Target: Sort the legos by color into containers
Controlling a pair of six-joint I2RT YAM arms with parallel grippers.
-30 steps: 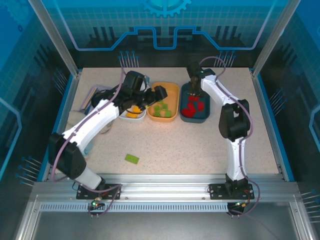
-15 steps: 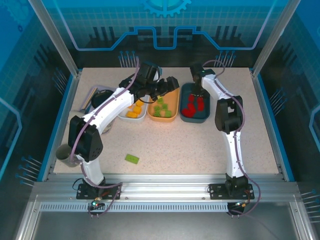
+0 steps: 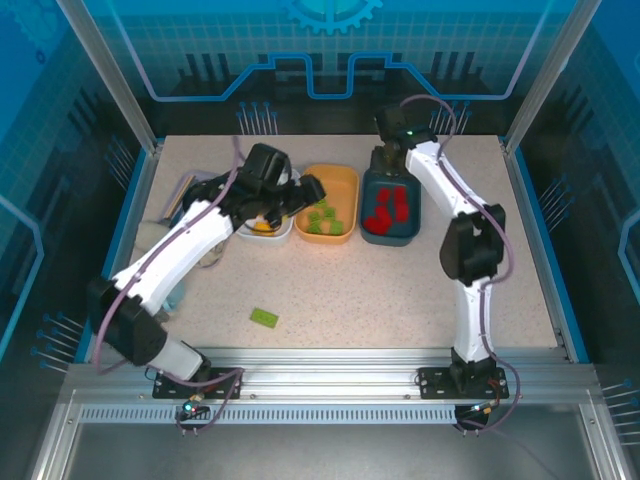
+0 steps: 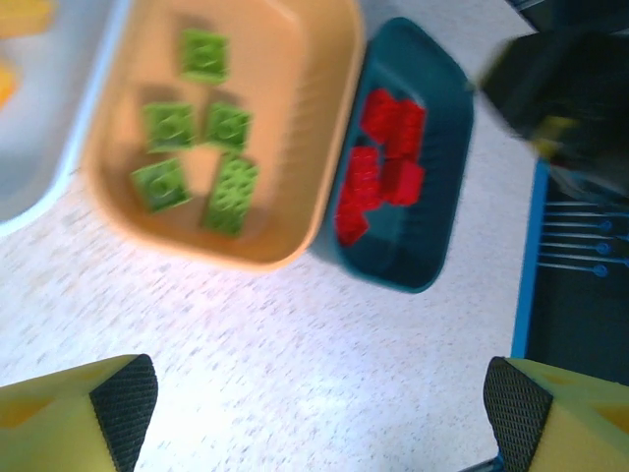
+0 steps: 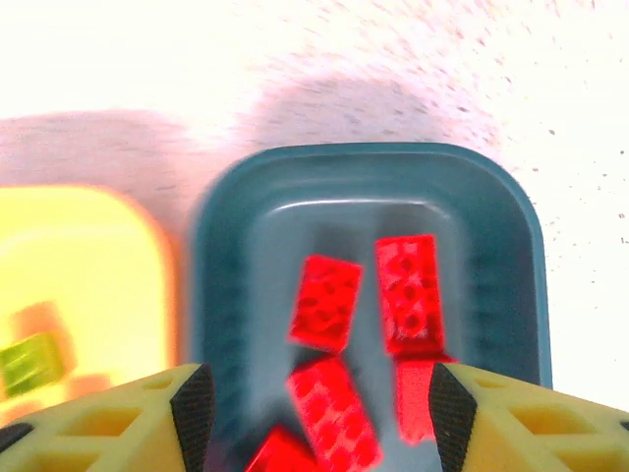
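Note:
Three containers stand in a row at the back: a white tub [image 3: 283,233], an orange tub [image 3: 343,181] and a dark teal tub [image 3: 392,236]. Several green legos [image 4: 197,147] lie in the orange tub [image 4: 295,118]. Several red legos [image 5: 329,300] lie in the teal tub [image 5: 491,265]. Orange-yellow legos [image 3: 262,226] show in the white tub, half hidden by my left arm. One green lego [image 3: 264,317] lies on the table near the front. My left gripper [image 3: 312,188] hovers open over the white and orange tubs, holding nothing. My right gripper [image 5: 321,413] is open above the teal tub's far end.
A dark flat thing [image 3: 188,192] and a pale round thing [image 3: 150,240] sit at the table's left side behind my left arm. Blue rails [image 3: 545,240] edge the table. My right arm [image 4: 560,98] shows blurred beyond the teal tub [image 4: 432,197].
My right gripper has gone from shut to open above the teal tub. My left arm swung out over the orange tub and has come back toward the white tub.

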